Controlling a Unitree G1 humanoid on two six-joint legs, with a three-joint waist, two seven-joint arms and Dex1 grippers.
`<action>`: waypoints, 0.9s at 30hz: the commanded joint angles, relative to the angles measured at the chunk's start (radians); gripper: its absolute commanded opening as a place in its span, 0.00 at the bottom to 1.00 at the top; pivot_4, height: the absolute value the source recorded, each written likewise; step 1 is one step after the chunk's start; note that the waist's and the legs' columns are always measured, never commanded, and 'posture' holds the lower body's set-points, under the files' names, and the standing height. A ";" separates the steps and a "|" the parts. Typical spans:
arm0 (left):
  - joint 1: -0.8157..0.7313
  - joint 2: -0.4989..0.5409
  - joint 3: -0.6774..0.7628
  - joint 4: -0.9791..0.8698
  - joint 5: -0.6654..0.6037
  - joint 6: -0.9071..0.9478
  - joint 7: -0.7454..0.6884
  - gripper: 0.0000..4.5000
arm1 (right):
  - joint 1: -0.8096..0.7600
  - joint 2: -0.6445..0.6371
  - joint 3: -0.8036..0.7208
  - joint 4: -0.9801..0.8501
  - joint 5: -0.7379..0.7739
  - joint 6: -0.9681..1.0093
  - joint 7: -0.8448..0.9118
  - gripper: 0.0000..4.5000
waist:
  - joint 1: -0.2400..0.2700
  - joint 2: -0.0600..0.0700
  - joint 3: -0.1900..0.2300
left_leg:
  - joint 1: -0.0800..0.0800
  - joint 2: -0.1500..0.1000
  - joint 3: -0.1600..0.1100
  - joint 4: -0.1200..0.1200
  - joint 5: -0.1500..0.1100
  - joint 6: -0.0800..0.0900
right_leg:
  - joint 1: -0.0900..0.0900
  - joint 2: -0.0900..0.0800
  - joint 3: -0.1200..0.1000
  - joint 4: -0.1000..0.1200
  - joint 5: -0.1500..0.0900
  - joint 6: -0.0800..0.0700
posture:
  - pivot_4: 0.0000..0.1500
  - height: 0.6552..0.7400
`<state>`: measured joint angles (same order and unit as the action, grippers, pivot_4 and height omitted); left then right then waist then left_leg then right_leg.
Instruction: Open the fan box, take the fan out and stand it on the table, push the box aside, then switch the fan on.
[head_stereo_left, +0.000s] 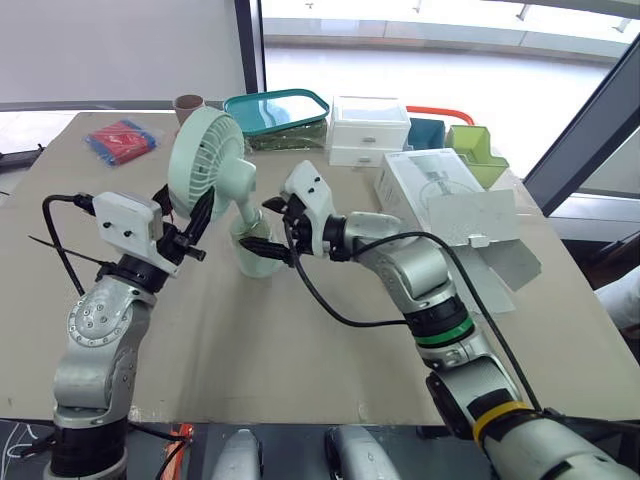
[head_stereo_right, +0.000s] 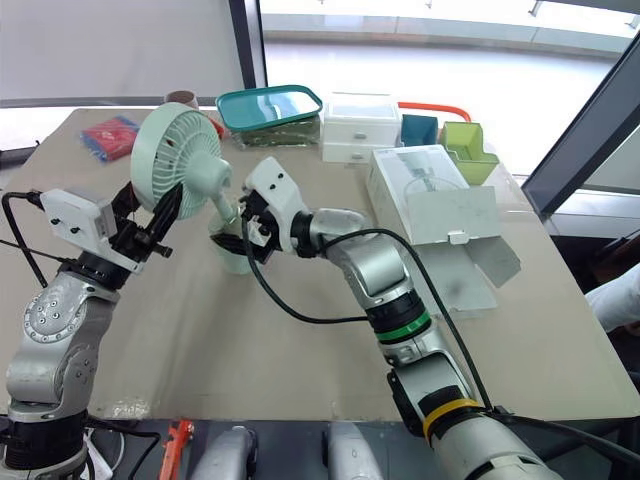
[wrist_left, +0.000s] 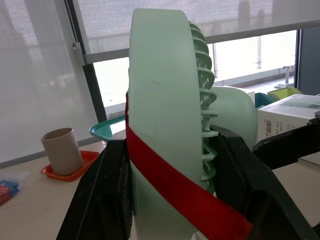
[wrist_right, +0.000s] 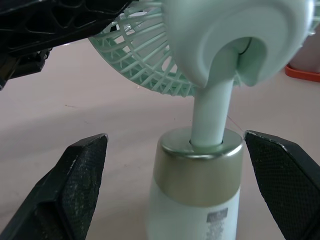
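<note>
A pale green fan stands with its base (head_stereo_left: 254, 252) on the table (head_stereo_left: 300, 350) and its round head (head_stereo_left: 204, 150) leaning to the left. My left gripper (head_stereo_left: 186, 212) is shut on the rim of the fan head (wrist_left: 165, 100), one black finger (wrist_left: 107, 190) on each side. My right gripper (wrist_right: 175, 136) is open around the fan base (wrist_right: 197, 175), just below its gold ring, one finger close to the ring and the other apart from it. The white fan box (head_stereo_left: 440, 192) lies to the right, its flap (head_stereo_left: 505, 258) hanging open.
Along the far edge are a teal tray (head_stereo_left: 278, 108), a white drawer unit (head_stereo_left: 368, 130), a teal bin (head_stereo_left: 426, 131) and a green organiser (head_stereo_left: 478, 155). A red packet (head_stereo_left: 122, 140) and a brown cup (head_stereo_left: 187, 103) sit far left. Bare table lies in front of the fan.
</note>
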<state>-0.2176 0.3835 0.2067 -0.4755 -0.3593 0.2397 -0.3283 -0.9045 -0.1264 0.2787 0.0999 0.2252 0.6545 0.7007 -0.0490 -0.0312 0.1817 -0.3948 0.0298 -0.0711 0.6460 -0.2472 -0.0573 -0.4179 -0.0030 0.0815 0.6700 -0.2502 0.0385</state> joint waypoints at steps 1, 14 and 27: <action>-0.043 0.026 0.034 -0.025 -0.015 -0.025 -0.014 0.37 | -0.056 0.032 -0.011 0.037 -0.013 -0.024 -0.026 1.00 | 0.000 0.000 0.000 | 0.000 0.000 0.000 0.000 0.000 0.000 | 0.000 0.000 0.000 0.000 0.000 0.000 | 1.00 1.00; -0.047 0.024 0.032 -0.009 -0.017 -0.043 -0.025 0.37 | -0.128 0.066 -0.057 0.193 -0.040 -0.061 -0.086 0.88 | 0.001 0.000 0.000 | -0.001 0.000 0.000 0.000 0.000 0.000 | -0.002 0.000 0.000 0.001 0.000 0.000 | 1.00 1.00; -0.031 0.026 0.033 -0.008 -0.015 -0.047 -0.033 0.37 | -0.119 0.066 -0.047 0.182 -0.045 -0.087 -0.049 0.60 | 0.000 0.000 0.000 | -0.003 0.000 0.000 0.000 0.000 0.000 | -0.005 0.000 -0.001 0.002 0.000 0.000 | 1.00 1.00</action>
<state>-0.2252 0.4047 0.2072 -0.4408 -0.3626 0.2385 -0.3604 -1.0012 -0.0677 0.2350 0.3211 0.1812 0.5884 0.6477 -0.0489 -0.0311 0.1818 -0.3979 0.0300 -0.0707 0.6457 -0.2469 -0.0578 -0.4224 -0.0034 0.0809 0.6723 -0.2502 0.0385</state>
